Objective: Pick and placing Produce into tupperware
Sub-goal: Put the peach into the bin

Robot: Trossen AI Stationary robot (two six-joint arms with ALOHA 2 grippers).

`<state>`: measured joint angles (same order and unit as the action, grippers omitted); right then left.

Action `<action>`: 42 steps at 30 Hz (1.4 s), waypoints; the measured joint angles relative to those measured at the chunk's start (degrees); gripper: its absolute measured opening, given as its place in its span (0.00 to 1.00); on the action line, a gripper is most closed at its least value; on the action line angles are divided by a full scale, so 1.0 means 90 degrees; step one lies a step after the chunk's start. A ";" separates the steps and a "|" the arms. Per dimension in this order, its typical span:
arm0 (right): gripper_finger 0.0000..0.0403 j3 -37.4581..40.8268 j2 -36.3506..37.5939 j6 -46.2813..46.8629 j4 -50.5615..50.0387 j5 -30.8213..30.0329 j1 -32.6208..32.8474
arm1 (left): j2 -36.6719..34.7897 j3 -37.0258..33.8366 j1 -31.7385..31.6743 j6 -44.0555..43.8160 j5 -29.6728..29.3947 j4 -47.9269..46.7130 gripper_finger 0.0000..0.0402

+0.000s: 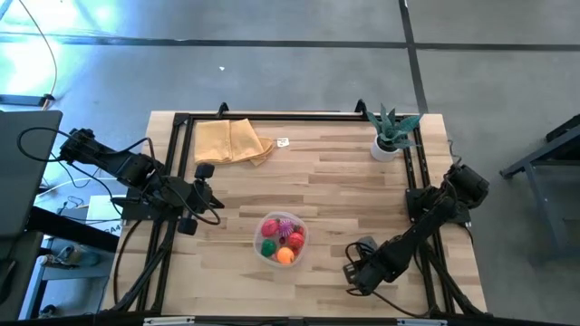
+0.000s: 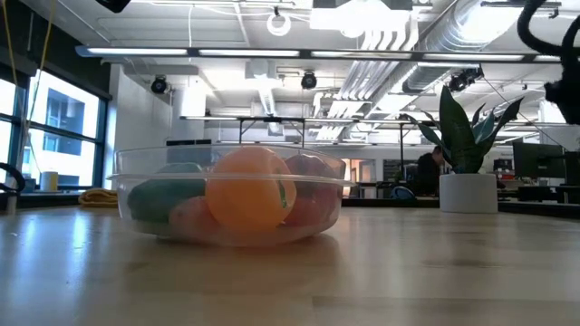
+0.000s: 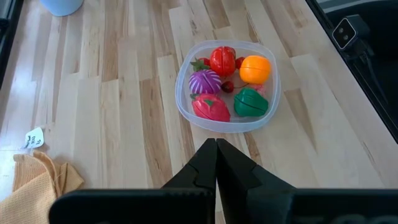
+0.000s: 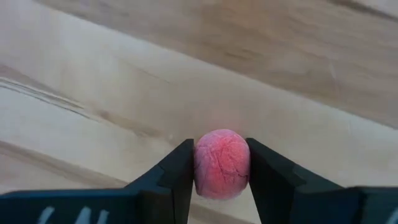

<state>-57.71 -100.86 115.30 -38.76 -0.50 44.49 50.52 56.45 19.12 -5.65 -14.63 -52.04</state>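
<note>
The clear tupperware point(image 1: 257, 237) point(image 3: 181, 102) point(image 2: 227, 156) sits on its base near the table's middle. It holds several toy produce pieces: a red one point(image 3: 222, 60), an orange one point(image 3: 255, 69) point(image 2: 249, 187), a green one point(image 3: 250, 102), a spiky magenta one point(image 3: 204, 81) and a red-pink one point(image 3: 211, 108). My left gripper point(image 1: 216, 204) point(image 3: 216, 144) is shut on nothing, to the container's left. My right gripper point(image 1: 352, 272) point(image 4: 222, 155) is near the table's near right edge, shut on a small pink round fruit point(image 4: 222, 163). My right gripper pinches the pink round fruit by its two opposite sides point(image 4: 198, 165), one finger on each. The fingers point down at the tabletop, which lies close behind the fruit. Whether the fruit rests on the wood or is lifted clear, I cannot tell.
A green spiky plant in a white pot point(image 1: 390, 136) point(image 2: 467, 186) stands at the far right corner. A folded yellow-tan cloth point(image 1: 231, 140) point(image 3: 37, 180) lies at the far left, with a small tag point(image 1: 283, 142) beside it. Black frame rails point(image 1: 177, 154) run along the table's sides.
</note>
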 joint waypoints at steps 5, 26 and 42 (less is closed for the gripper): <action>0.31 -0.0324 0.0000 -0.0381 -0.0399 -0.0271 0.0011 | 0.0000 0.0000 0.0001 0.0000 0.0000 -0.0001 0.00; 0.31 -0.2881 0.0010 -0.7249 -0.1066 -0.1496 -0.2309 | -0.0002 0.0000 0.0001 -0.0002 0.0000 0.0001 0.00; 0.31 -0.2883 -0.1146 -1.0939 0.1601 -0.0086 -0.3359 | -0.0002 0.0000 -0.0001 0.0000 0.0000 -0.0001 0.00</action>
<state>-83.66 -111.17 16.85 -24.35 -1.28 14.26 50.50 56.45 19.11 -5.65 -14.63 -52.05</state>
